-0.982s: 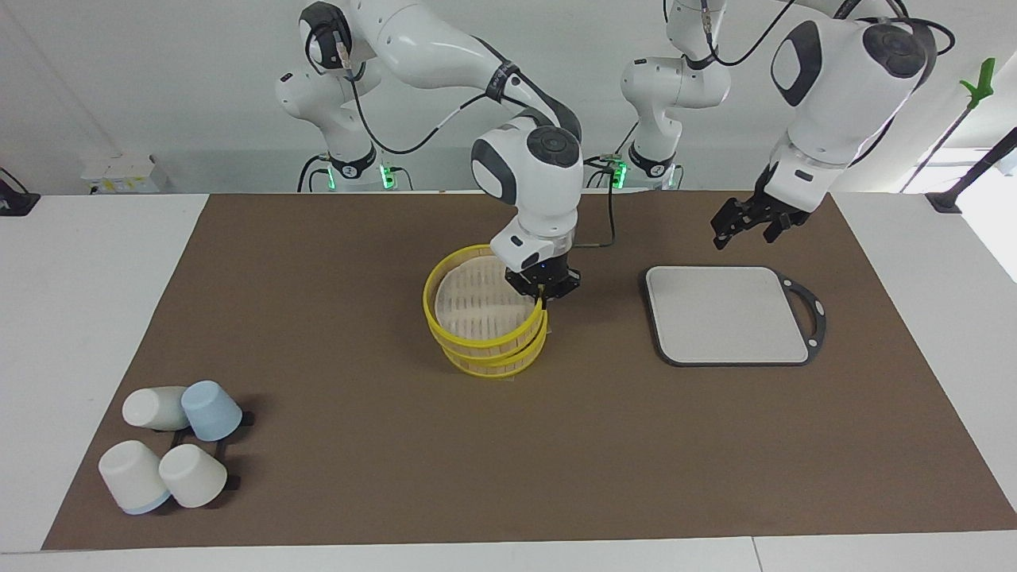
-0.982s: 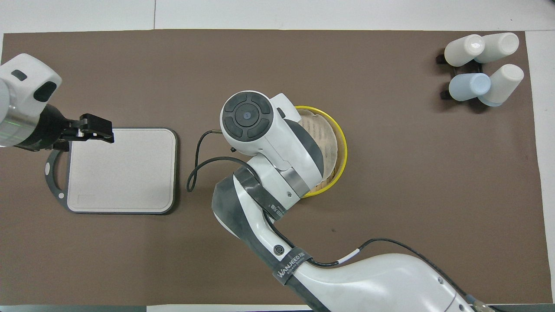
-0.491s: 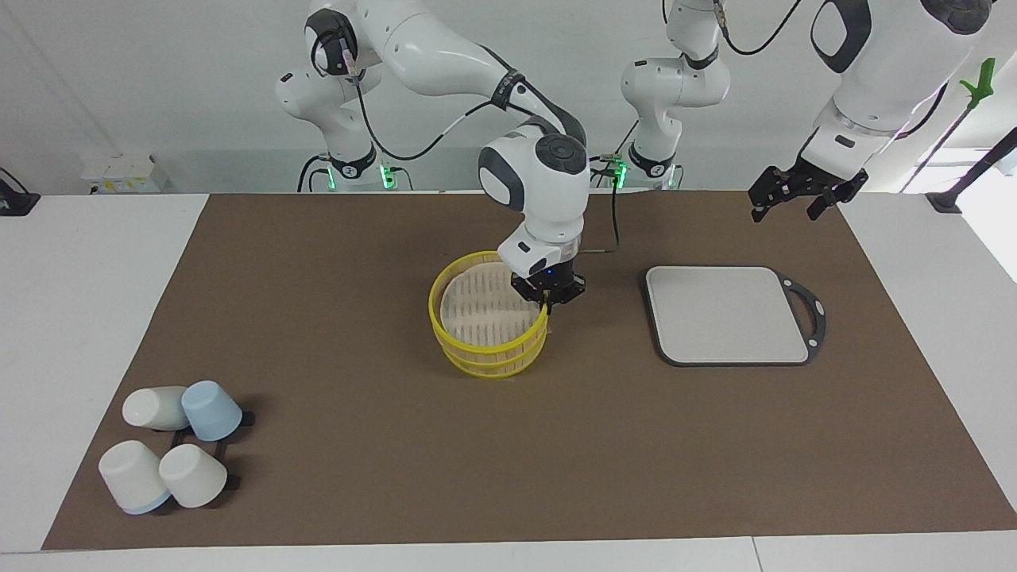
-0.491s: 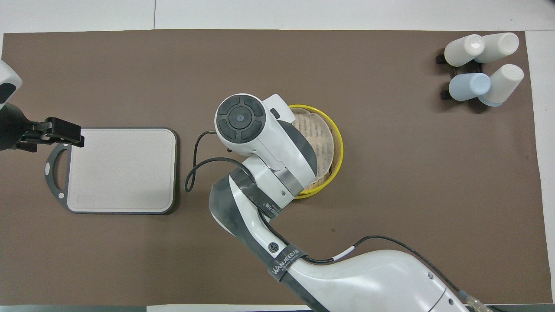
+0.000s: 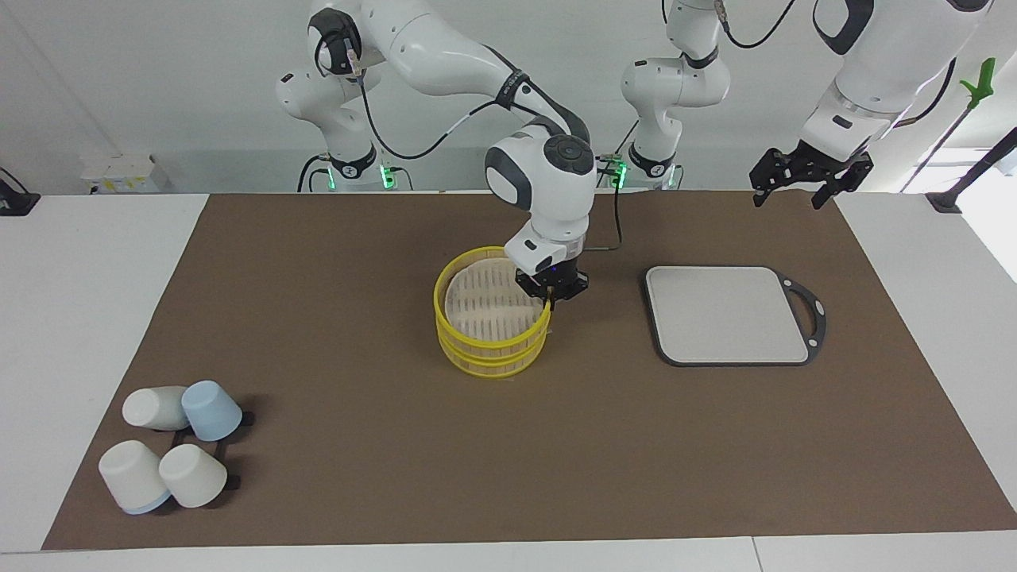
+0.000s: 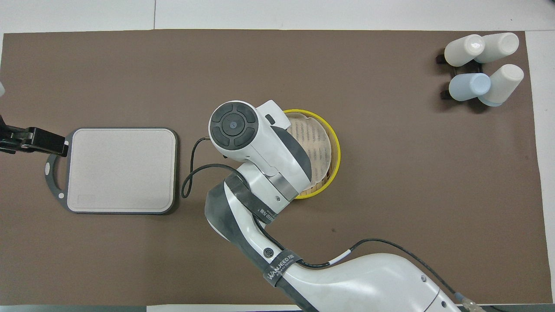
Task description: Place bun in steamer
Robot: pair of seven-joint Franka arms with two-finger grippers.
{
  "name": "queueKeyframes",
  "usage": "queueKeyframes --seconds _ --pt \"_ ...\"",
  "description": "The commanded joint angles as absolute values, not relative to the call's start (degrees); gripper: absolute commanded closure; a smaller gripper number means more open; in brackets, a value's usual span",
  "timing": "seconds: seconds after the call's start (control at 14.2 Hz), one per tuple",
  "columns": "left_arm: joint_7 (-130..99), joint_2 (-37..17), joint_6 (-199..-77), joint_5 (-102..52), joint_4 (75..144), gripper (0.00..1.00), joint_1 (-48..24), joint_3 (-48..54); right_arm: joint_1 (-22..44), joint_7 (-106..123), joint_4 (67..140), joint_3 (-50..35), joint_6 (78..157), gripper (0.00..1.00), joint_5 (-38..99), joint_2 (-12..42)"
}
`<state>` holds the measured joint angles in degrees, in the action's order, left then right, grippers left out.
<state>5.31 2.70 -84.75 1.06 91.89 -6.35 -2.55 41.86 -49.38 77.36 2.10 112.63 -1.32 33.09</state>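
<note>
The cups lie toward my right arm's end of the tabletop. At the middle, the steamer carries a second, open basket, whose rim my right tool is clamped on. The bun is nowhere in sight; I judge it hidden under that basket. If I let go with the upper basket askew it could slip off, and a sideways tug could drag the lower one. Since a second ago the upper basket has levelled, and my left tool, fingers apart, has lifted away from the board.
</note>
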Motion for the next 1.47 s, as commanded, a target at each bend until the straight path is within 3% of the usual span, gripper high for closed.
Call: queueKeyframes --seconds 0.0,0.21,0.42,1.12,1.19,1.26,1.4 --pt "6.24 5.53 -84.46 2.20 95.96 0.00 -6.77 -2.37 42.19 -51.15 78.84 2.20 112.76 1.00 -1.93 32.08" --pt "6.24 6.50 -86.30 2.20 98.52 0.00 -7.21 -2.37 42.10 -50.89 79.71 2.20 113.29 1.00 -2.02 31.82" --pt "5.54 6.42 -88.40 1.23 98.26 0.00 -7.21 -2.46 41.75 -50.36 82.78 2.20 116.88 1.00 -2.02 30.94" --pt "5.19 5.98 -91.76 -0.88 97.91 0.00 -6.42 -2.55 41.40 -48.78 83.58 2.29 118.48 1.00 -2.11 30.76" --pt "5.10 6.06 -91.76 -0.97 98.08 0.00 -6.42 -2.55 41.40 -48.87 83.50 2.29 118.30 0.21 -2.11 30.67" --pt "5.10 6.15 -91.76 -0.97 98.17 0.00 -6.33 -2.64 41.48 -48.78 82.89 2.37 117.60 0.00 -2.20 30.76" --pt "5.01 6.15 -91.76 -1.75 98.17 0.00 -6.15 -2.64 40.44 -46.08 79.83 2.55 114.72 0.00 -2.98 30.59"
